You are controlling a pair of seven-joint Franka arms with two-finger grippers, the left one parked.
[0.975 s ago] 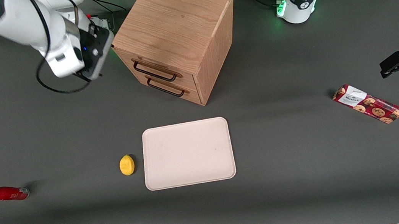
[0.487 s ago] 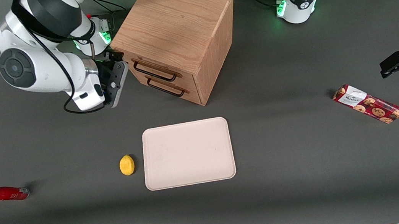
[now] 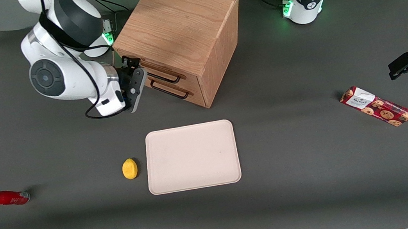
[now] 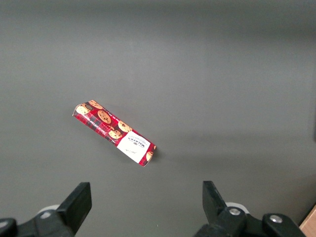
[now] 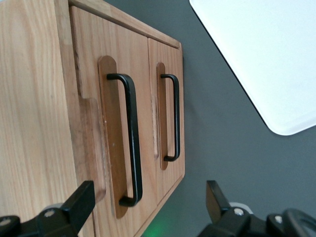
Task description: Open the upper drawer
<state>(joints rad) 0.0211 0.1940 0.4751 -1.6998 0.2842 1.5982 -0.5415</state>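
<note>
Gripper [image 3: 134, 70] in upper left of the front view, just in front of the oak cabinet [image 3: 179, 19], at the handle end of the upper drawer [image 3: 161, 71]. Fingers spread wide, holding nothing, apart from the black handle [image 5: 129, 138]. Drawer shut, flush with lower drawer [image 5: 170, 116].

Dark grey table [image 3: 297, 196] under even light; oak cabinet [image 3: 175, 19] beside the gripper [image 3: 134, 73], near it.
</note>
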